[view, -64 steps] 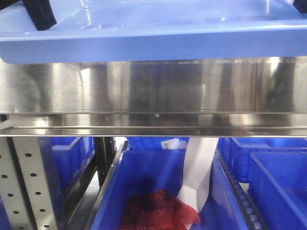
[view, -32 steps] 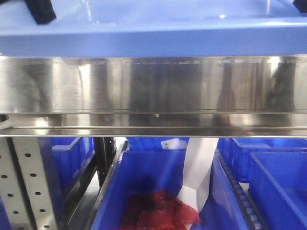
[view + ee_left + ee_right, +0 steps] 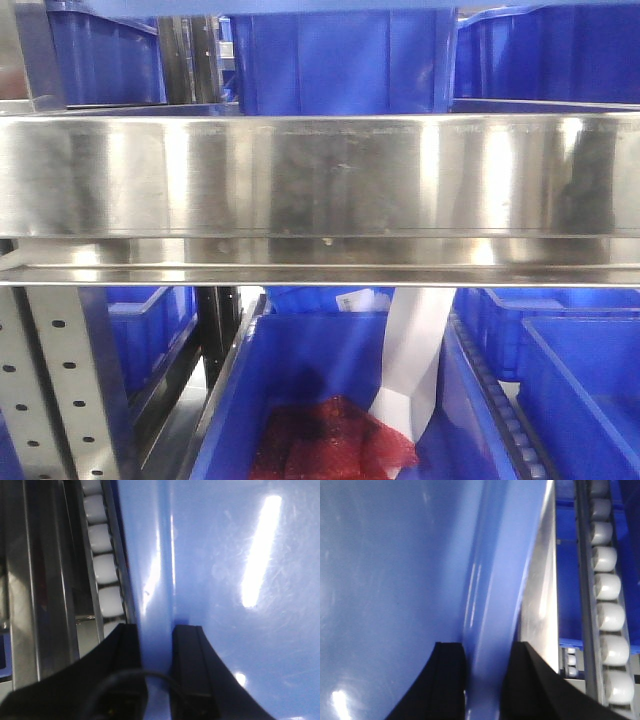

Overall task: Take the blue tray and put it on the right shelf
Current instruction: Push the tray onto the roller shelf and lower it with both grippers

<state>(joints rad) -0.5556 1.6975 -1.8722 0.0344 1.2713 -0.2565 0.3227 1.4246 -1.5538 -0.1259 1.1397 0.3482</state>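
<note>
The blue tray (image 3: 225,580) fills most of the left wrist view, its flared rim running up the middle. My left gripper (image 3: 156,642) is shut on that rim, one black finger on each side. In the right wrist view the blue tray (image 3: 395,580) is held the same way: my right gripper (image 3: 487,662) is shut on its opposite rim. The right shelf shows its broad shiny steel lip (image 3: 320,175) across the front view, and its steel edge (image 3: 542,595) lies just beside the right rim. Only a thin pale-blue strip (image 3: 400,5) shows at the top of the front view.
Dark blue bins (image 3: 340,60) stand on the shelf behind the lip. Below it are more bins (image 3: 330,400), one holding a red mesh bundle (image 3: 330,440) and a white strip (image 3: 415,360). A perforated upright (image 3: 60,380) stands at left. White rollers (image 3: 102,565) (image 3: 607,585) flank the tray.
The tray, which lay across the top of the front view over the steel lip, has risen almost out of that view. The bins behind it now show.
</note>
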